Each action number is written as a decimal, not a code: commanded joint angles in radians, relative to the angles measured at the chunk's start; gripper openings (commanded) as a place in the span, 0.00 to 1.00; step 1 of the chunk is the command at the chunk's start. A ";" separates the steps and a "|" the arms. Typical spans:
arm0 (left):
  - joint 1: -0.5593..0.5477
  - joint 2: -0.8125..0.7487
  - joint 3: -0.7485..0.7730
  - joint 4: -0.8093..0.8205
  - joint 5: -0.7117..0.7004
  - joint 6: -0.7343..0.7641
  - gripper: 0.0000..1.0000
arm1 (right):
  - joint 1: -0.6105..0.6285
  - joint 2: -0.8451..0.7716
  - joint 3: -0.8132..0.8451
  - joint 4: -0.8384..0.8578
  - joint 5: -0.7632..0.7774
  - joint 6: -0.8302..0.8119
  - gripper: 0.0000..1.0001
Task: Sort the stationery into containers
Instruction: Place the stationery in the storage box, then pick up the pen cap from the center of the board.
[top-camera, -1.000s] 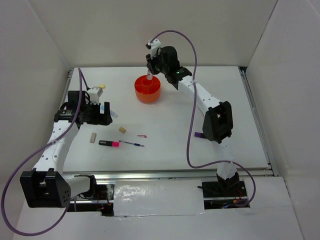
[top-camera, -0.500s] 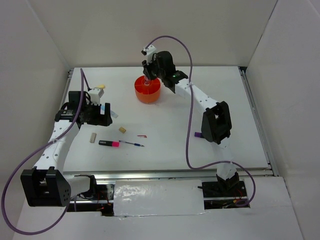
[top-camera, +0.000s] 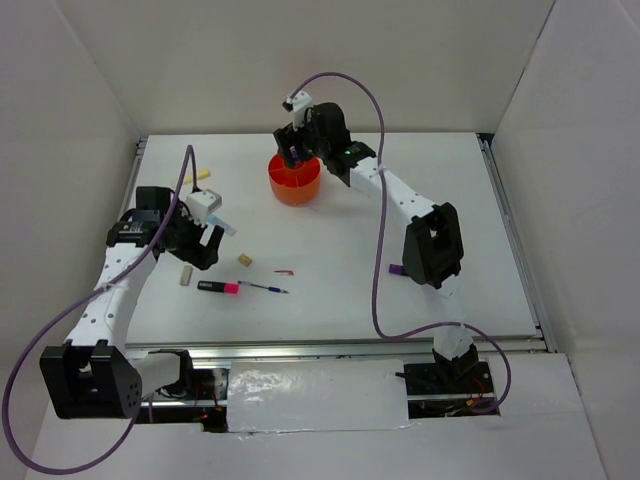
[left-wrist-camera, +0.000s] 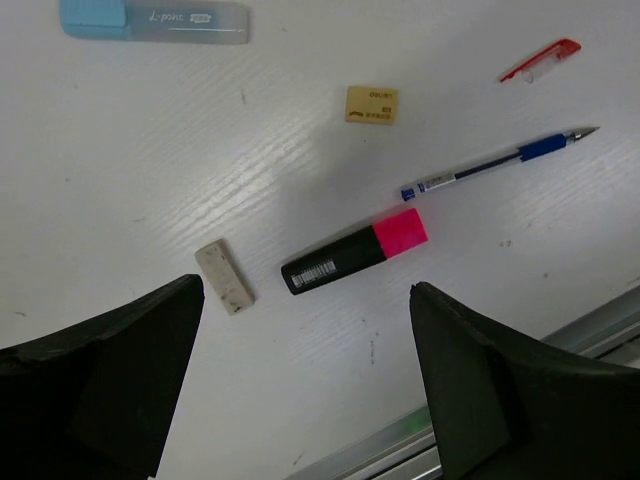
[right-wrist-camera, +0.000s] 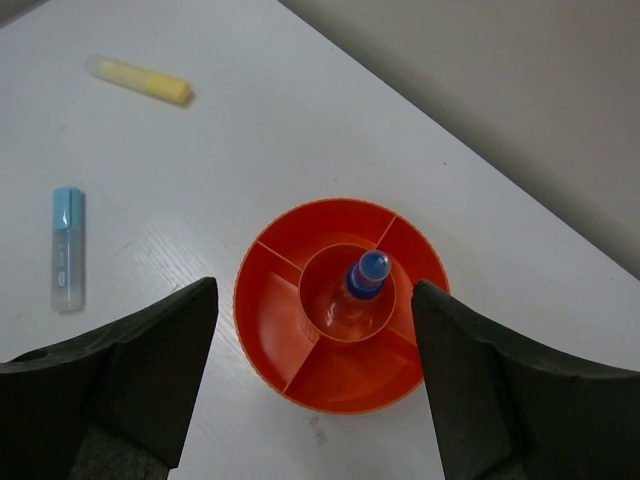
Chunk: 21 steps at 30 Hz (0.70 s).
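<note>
The orange pot (top-camera: 295, 182) (right-wrist-camera: 243, 300) stands at the back middle of the table. A blue-capped clear bottle (right-wrist-camera: 366, 274) stands upright in its central tube. My right gripper (top-camera: 293, 152) (right-wrist-camera: 314, 290) hovers above it, open, holding nothing. My left gripper (top-camera: 203, 248) (left-wrist-camera: 305, 300) is open over the pink-black highlighter (left-wrist-camera: 354, 251) (top-camera: 218, 287) and a pale eraser (left-wrist-camera: 224, 276) (top-camera: 185, 275). Nearby lie a tan eraser (left-wrist-camera: 371, 104) (top-camera: 244, 260), a blue pen (left-wrist-camera: 498, 165) (top-camera: 264, 288), a red pen (left-wrist-camera: 540, 60) (top-camera: 285, 271) cap and a blue highlighter (left-wrist-camera: 150, 20) (right-wrist-camera: 66, 248).
A yellow stick (top-camera: 197, 178) (right-wrist-camera: 140, 80) lies left of the pot. A purple marker (top-camera: 397, 269) shows beside the right arm's lower link. White walls close in the table on the left, back and right. A metal rail (left-wrist-camera: 560, 340) runs along the near edge.
My right gripper has opened and let go of the bottle, which now stands in the pot's central tube. My left gripper has turned nearly in place, over the highlighter.
</note>
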 joint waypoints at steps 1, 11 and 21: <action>0.004 -0.040 -0.009 -0.057 0.077 0.231 0.96 | 0.007 -0.098 0.018 -0.034 -0.023 0.035 0.84; -0.089 0.004 -0.111 0.009 0.126 0.477 0.87 | -0.111 -0.483 -0.321 -0.130 -0.137 0.122 0.82; -0.321 0.162 -0.080 0.123 0.115 0.451 0.77 | -0.321 -0.729 -0.694 -0.251 -0.209 0.101 0.71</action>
